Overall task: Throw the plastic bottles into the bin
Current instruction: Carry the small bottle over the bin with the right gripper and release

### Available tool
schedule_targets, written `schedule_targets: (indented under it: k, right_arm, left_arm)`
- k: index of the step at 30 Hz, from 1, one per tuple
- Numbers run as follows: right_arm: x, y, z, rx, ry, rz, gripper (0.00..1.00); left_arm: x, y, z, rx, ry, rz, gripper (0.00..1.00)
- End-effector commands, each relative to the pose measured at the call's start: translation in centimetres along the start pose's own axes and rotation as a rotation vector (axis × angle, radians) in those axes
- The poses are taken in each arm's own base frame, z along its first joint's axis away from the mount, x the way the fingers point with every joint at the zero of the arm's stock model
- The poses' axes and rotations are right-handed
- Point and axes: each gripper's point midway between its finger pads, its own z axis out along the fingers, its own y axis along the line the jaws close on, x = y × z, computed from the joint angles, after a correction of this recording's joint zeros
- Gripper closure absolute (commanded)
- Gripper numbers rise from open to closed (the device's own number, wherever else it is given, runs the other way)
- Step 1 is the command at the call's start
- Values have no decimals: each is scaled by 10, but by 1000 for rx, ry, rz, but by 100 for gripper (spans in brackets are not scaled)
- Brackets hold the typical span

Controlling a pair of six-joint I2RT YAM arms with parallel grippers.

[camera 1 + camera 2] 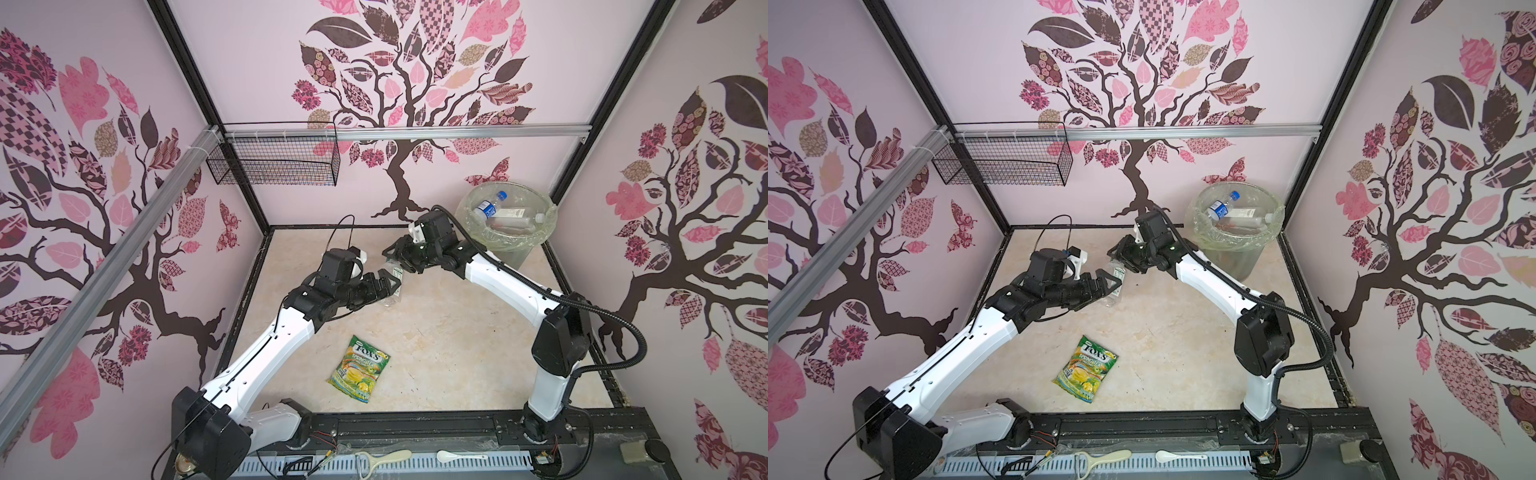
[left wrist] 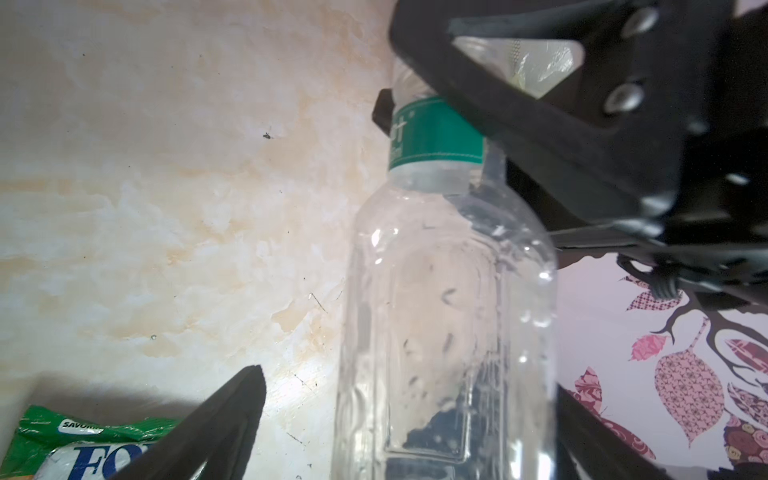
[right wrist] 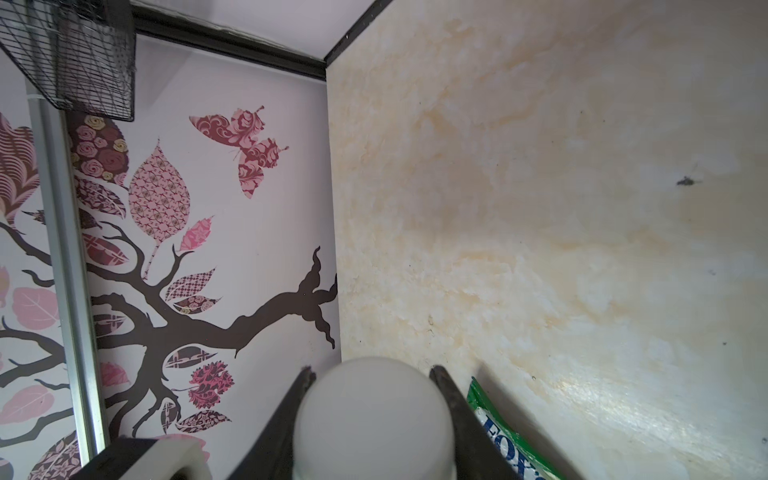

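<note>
- Just below centre in both top views, I see a clear bottle [image 1: 391,297] with a green label band, sitting between my two claws over the marbled table [image 1: 457,332].
- My right claw [image 1: 392,259] is clamped on the bottle's neck end. On its wrist camera the white cap [image 3: 374,419] fills the gap, and both fingers [image 3: 453,407] press against its sides.
- My left claw [image 1: 390,279] stands wide around the bottle's base. On its wrist camera, one finger [image 2: 232,415] at lower left of the frame sits well apart from the bottle wall. I can't tell whether the other finger touches.
- At the upper right of the table, the bin [image 1: 513,251], lined with a pale green bag, holds a blue-capped bottle [image 1: 490,205] and a white-capped bottle [image 1: 519,222].
- Below the claws, a Fox's candy bag [image 1: 359,370] lies flat on the table, well apart from the bottle.
- At upper left, a black wire basket [image 1: 274,164] hangs from the rail.
</note>
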Motion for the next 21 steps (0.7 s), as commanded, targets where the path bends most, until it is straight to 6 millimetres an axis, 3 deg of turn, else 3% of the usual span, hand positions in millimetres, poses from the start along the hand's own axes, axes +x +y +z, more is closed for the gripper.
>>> schedule_targets:
  k: [1,4,7,11,15,18,21]
  right_arm:
    - [-43,16,-44,17,-114,-75,80]
    - [-85,22,-82,60,-220,-128,80]
    - [-129,40,-135,104,-362,-207,80]
    - [-186,62,-226,142,-606,-270,80]
    - [-236,52,-332,171,-893,-234,80]
    - [-256,38,-403,213,-1096,-228,79]
    - [-261,39,-457,264,-1266,-265,78]
  left_arm:
    - [-26,-28,-19,39,-79,17,2]
    - [-44,-52,-32,86,-127,-2,2]
    - [-63,-75,-39,130,-163,-13,2]
    - [-90,-105,-41,192,-199,-28,2]
    - [-114,-130,-36,254,-228,-63,2]
    - [-124,-146,-29,289,-226,-60,2]
    - [-127,-149,-22,291,-223,-59,2]
